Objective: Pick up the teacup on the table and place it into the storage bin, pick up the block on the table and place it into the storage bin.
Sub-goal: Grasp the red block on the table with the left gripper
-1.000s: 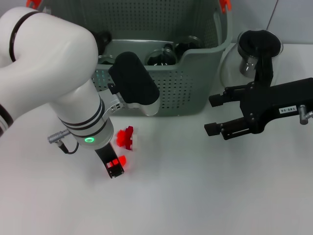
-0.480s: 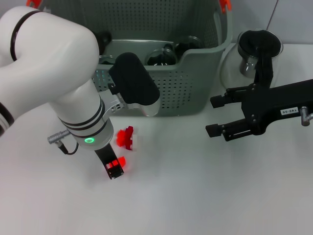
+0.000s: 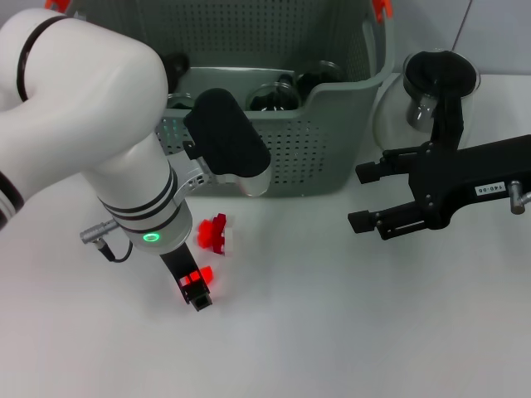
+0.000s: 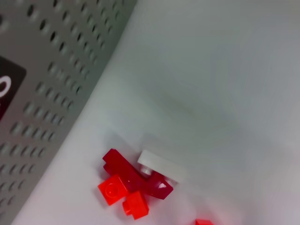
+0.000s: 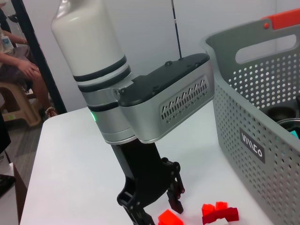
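Note:
A small red block (image 3: 202,273) lies on the white table (image 3: 332,332) between the fingers of my left gripper (image 3: 199,283), which points straight down and stands open around it. The right wrist view shows that gripper (image 5: 159,212) straddling the red block (image 5: 169,218). A red and white block cluster (image 3: 216,234) lies beside it, toward the storage bin (image 3: 332,141); it also shows in the left wrist view (image 4: 133,183). A glass teacup with a dark top (image 3: 437,79) stands right of the bin. My right gripper (image 3: 359,196) hovers open and empty in front of it.
The grey-green perforated bin (image 5: 262,108) with orange-red clips (image 3: 381,8) and a black label (image 5: 251,144) holds several dark cups (image 3: 270,95). Its wall (image 4: 42,93) stands close behind the blocks. A seated person (image 5: 14,70) is beyond the table.
My left gripper has opened slightly wider around the small red block. The right gripper has shifted very slightly. The blocks and teacup have not moved.

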You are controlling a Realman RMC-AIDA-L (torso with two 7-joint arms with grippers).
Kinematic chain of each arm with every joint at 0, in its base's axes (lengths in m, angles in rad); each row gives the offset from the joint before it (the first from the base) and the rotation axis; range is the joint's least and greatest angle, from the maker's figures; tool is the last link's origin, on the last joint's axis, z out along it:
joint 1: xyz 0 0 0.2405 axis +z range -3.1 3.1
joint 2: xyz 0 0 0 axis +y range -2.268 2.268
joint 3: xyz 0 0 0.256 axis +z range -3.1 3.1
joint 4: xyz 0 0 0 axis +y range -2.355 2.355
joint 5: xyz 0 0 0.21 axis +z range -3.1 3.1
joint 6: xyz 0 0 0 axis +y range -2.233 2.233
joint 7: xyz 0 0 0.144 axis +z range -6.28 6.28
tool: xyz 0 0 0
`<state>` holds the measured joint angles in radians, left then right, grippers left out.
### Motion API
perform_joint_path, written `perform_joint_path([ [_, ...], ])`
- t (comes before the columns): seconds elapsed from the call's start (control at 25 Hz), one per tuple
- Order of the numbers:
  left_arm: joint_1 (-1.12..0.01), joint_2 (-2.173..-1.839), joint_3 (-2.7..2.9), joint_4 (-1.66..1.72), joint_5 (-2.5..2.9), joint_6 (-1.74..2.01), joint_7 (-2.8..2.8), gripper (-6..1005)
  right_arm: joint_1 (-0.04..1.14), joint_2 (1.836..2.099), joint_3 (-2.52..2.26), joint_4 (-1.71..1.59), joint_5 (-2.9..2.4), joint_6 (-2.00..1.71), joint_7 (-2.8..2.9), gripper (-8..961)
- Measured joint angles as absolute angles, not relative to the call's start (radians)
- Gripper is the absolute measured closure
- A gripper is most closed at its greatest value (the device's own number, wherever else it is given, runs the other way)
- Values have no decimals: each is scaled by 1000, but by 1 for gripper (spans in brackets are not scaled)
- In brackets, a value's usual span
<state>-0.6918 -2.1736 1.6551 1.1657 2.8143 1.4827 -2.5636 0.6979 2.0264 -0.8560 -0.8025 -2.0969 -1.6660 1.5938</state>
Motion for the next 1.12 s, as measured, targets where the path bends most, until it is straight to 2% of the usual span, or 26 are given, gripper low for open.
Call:
perform_joint_path([
  [0.28, -692, -2174, 1658, 1166, 2816, 1484, -2563, 479, 698, 2026, -856, -800, -2097, -1666, 1586, 76],
  [0.48, -691, -2174, 1658, 1165, 2816, 1481, -2563, 416, 698, 2027, -861, -795, -2101, -1668, 1573, 76],
  [1.12, -697, -2174, 1660, 1138, 2816, 1469, -2557, 431, 696, 2028, -858, -793, -2103, -1674, 1571, 77],
])
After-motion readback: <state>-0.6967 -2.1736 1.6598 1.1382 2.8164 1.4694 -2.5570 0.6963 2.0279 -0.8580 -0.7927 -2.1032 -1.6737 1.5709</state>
